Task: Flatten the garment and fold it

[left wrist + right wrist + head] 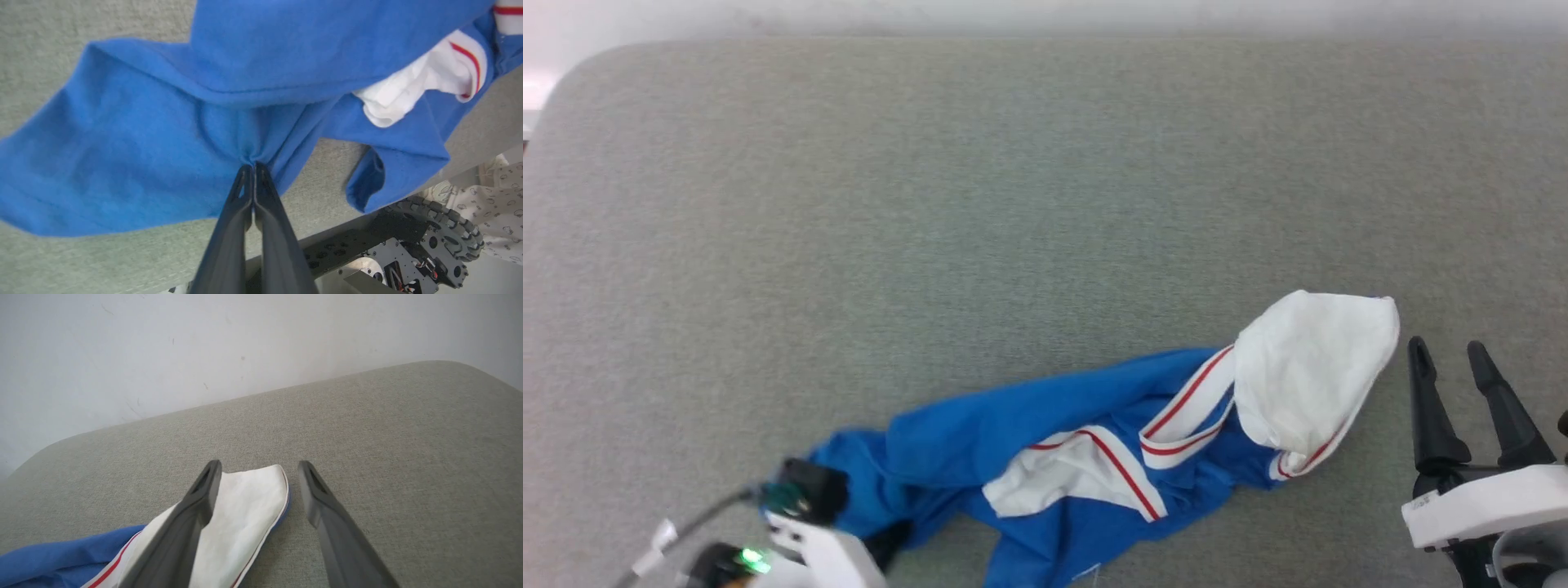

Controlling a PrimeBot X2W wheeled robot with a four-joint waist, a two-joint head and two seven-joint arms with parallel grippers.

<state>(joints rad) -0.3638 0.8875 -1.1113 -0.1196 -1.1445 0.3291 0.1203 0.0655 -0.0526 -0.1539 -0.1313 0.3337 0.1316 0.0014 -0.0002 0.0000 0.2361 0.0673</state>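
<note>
Head view: garment (pixel 980 441) lies bunched up on the grey-green tabletop (pixel 1013 163). It sits along the near edge and runs from near left out toward the right.
Garment look: mostly royal blue. A white sleeve (pixel 1311 376) is flopped over at the right end, and red-and-white striped trim (pixel 1184 400) twists thru the middle. Lots of folds, def not flat.
Left tool (pixel 254 165): fingers pressed together, pinching a gathered bit of the blue fabric. In left wrist view the creases fan out from that pinch.
Left tool spot: near-left corner in head view, at the garment's left end. The wrist there has a green light (pixel 752 559) and a grey cable (pixel 698 514) trailing off to the left.
Right tool (pixel 1448 347): fingers spread, gripping nothing. It's at near right, just beside the white sleeve, fingers pointing to the far side.
Right wrist view: the sleeve's end shows btwn the two fingers and runs behind one of them. Can't tell if that finger actually touches the cloth.
Near edge: in left wrist view a blue flap lies right by the tabletop's edge, w/ a knobbly black wheel (pixel 445 232) of the robot's base below it.
Background: pale wall (pixel 204 343) behind the far edge, and some pale patterned cloth (pixel 502 212) past the wheel.
</note>
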